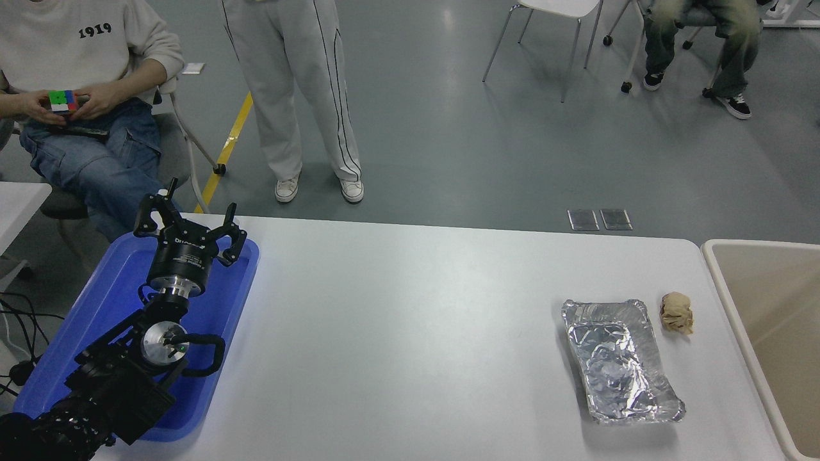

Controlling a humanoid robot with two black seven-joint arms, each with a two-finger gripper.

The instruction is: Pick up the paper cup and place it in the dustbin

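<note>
Paper cup: it shows nowhere on the tabletop, and if it lies in the large beige rectangular plastic dustbin (781, 301) I cannot tell, since the picture's right and bottom edges cut off most of that bin's inside. The bin stands just right of the crinkled silver foil tray (618, 362), beyond the table's end, and its thick rounded rim is smooth and pale.

The smooth white tabletop (397, 320) has rounded far corners. The foil tray lies on it, oblong and dented, its wrinkled bottom catching the light. Just beside the tray's far right corner, apart from it, sits a crumpled tan paper ball (676, 312).

Well to the left of the foil tray a glossy blue plastic tray (96, 307) lies at the table's edge, largely covered by the black left arm. The left claw (192, 214) hangs over that tray's far end with its fingers spread and nothing between them. Dark cables (16, 320) trail further left, partly cut off.

Beyond the tabletop is a grey, slightly shiny floor (448, 128) with a yellow line (227, 144) and two small metal floor plates (599, 219). Far left of the foil tray a seated person in a pale sweatshirt (83, 51) holds a coloured puzzle cube (62, 101); a standing person in light striped trousers (301, 96) is seen only from the waist down. A white chair (551, 25) and another seated person's legs (698, 38) are cut off at the top.
</note>
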